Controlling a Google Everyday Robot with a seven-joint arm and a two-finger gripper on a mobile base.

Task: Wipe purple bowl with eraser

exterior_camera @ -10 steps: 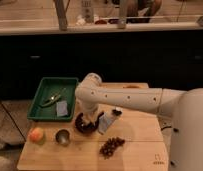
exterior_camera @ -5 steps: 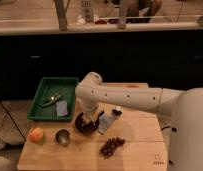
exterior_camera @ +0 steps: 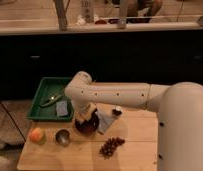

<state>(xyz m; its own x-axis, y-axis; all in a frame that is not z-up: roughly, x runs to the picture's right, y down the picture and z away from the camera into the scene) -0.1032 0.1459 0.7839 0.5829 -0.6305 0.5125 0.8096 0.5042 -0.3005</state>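
Note:
The purple bowl [exterior_camera: 88, 125] sits on the wooden table [exterior_camera: 135, 150], left of centre, dark and low. My white arm reaches from the right and bends down over it. My gripper [exterior_camera: 84, 117] is right above the bowl's left part, well above its rim. The eraser is most likely held in the gripper.
A green tray [exterior_camera: 45, 97] with a grey cloth [exterior_camera: 62, 108] and a utensil stands at the back left. An orange fruit [exterior_camera: 36, 134] and a small metal cup [exterior_camera: 62, 136] lie at the front left. Grapes [exterior_camera: 111, 146] lie in front. A bluish bag [exterior_camera: 106, 120] lies right of the bowl.

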